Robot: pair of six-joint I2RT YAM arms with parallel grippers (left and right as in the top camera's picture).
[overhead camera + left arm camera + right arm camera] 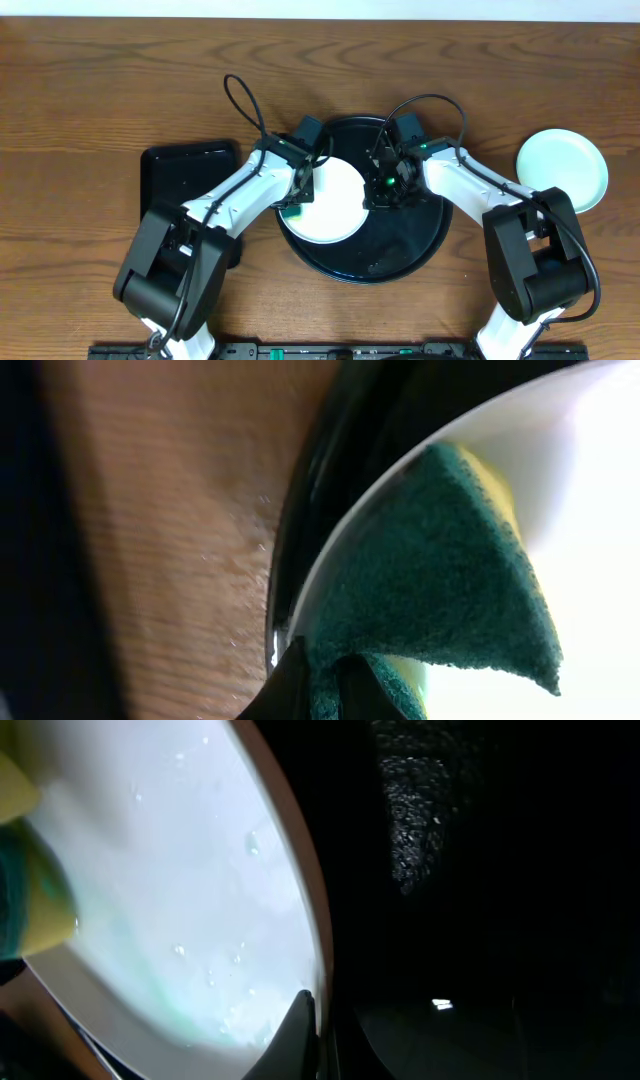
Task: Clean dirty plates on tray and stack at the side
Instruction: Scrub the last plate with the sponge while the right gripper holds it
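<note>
A white plate (335, 215) lies on the left half of the round black tray (410, 240). My left gripper (300, 195) is shut on a green and yellow sponge (440, 580), which is pressed onto the plate's (590, 510) left side by its rim. My right gripper (382, 190) is shut on the plate's right rim, one finger (300, 1030) lying on the plate's (170, 870) wet face. A faint teal smear (150, 990) shows near that finger. A second pale mint plate (562, 170) sits on the table at the right, off the tray.
A rectangular black tray (185, 165) lies to the left, partly under my left arm. Bare wooden table (120, 80) surrounds everything. Cables loop above both wrists over the round tray's far rim.
</note>
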